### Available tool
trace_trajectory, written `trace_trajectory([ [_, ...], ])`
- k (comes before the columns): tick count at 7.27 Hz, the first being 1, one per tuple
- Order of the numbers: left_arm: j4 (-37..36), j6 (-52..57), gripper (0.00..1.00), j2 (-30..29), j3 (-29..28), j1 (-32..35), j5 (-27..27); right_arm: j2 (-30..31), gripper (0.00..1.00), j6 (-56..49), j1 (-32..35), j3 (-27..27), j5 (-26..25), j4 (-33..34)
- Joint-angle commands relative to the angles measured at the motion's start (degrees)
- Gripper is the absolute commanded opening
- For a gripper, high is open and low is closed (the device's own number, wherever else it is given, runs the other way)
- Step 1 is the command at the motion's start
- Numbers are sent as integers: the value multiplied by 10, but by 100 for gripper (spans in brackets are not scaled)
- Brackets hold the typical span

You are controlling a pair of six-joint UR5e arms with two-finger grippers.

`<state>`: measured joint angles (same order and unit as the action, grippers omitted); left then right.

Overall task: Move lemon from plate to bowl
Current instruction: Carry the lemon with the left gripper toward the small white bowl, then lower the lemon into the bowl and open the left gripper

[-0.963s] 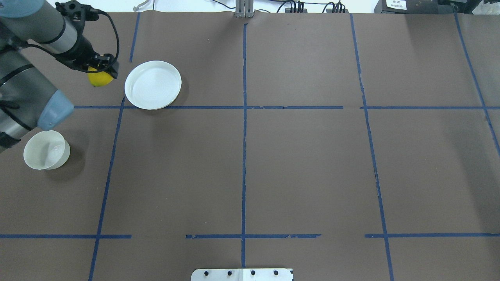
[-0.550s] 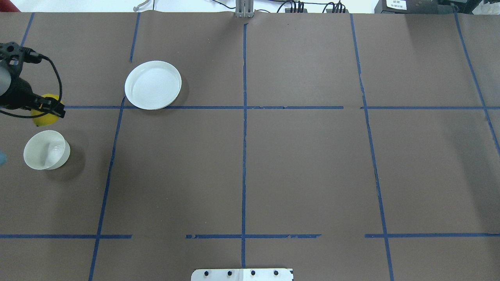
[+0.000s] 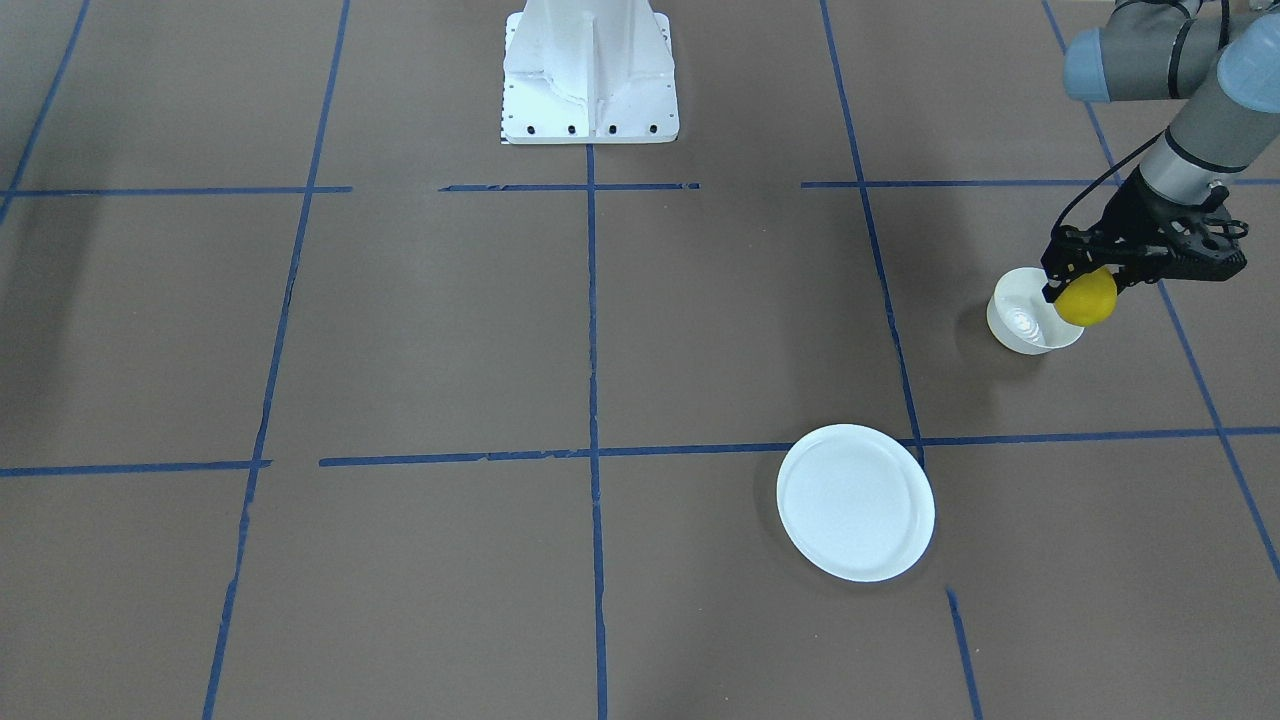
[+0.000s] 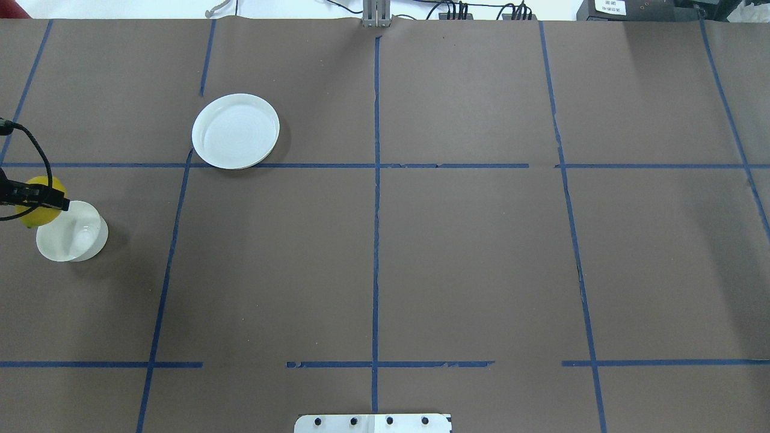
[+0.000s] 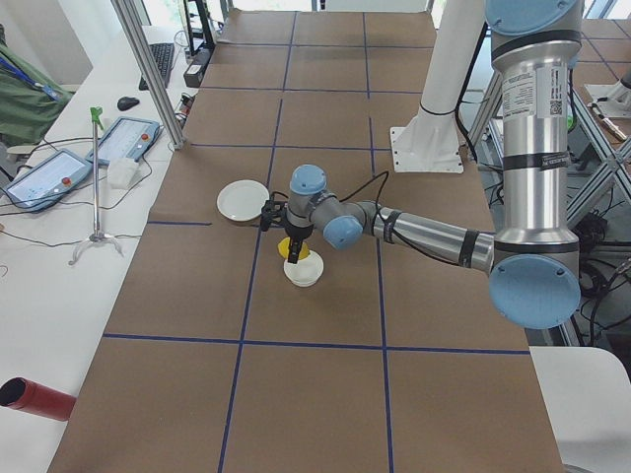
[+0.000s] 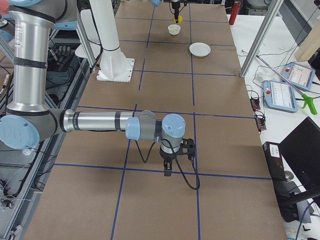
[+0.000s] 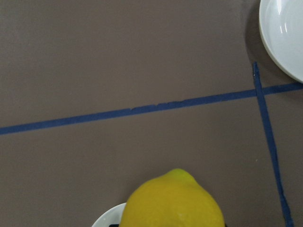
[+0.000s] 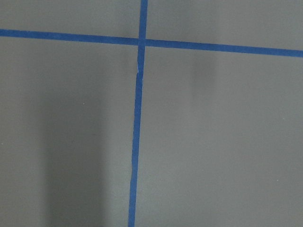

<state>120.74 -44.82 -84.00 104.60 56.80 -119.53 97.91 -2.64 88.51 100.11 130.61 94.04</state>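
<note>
My left gripper [image 3: 1086, 283] is shut on the yellow lemon [image 3: 1088, 297] and holds it in the air over the outer rim of the small white bowl [image 3: 1028, 322]. In the overhead view the lemon [image 4: 36, 213] overlaps the bowl's [image 4: 75, 236] far left rim, with the gripper [image 4: 37, 197] across it. The flat white plate [image 4: 236, 130] lies empty further out on the table. The left wrist view shows the lemon [image 7: 173, 201] close up, a sliver of the bowl's rim [image 7: 106, 218] and the plate's edge [image 7: 284, 38]. My right gripper [image 6: 168, 169] shows only in the exterior right view; I cannot tell its state.
Brown paper with blue tape lines [image 4: 376, 180] covers the table. The robot's white base [image 3: 590, 70] stands at the table's near side. The right arm [image 6: 100, 121] reaches low over the table, far from the dishes.
My left gripper has carried the lemon from beside the plate back toward the robot and leftward, to over the bowl's rim. The plate and the bowl have not moved.
</note>
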Motion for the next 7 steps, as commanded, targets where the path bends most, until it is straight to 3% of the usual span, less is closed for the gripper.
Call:
trace_trajectory([
  [1, 74, -37, 29, 4, -50, -17, 23, 0, 100, 0, 0, 0, 0, 0],
  [5, 89, -44, 32, 5, -57, -46, 18, 0, 100, 0, 0, 0, 0, 0],
  [6, 89, -43, 55, 5, -57, -47, 18, 0, 100, 0, 0, 0, 0, 0],
  [7, 88, -44, 99, 5, -56, -47, 18, 0, 100, 0, 0, 0, 0, 0],
])
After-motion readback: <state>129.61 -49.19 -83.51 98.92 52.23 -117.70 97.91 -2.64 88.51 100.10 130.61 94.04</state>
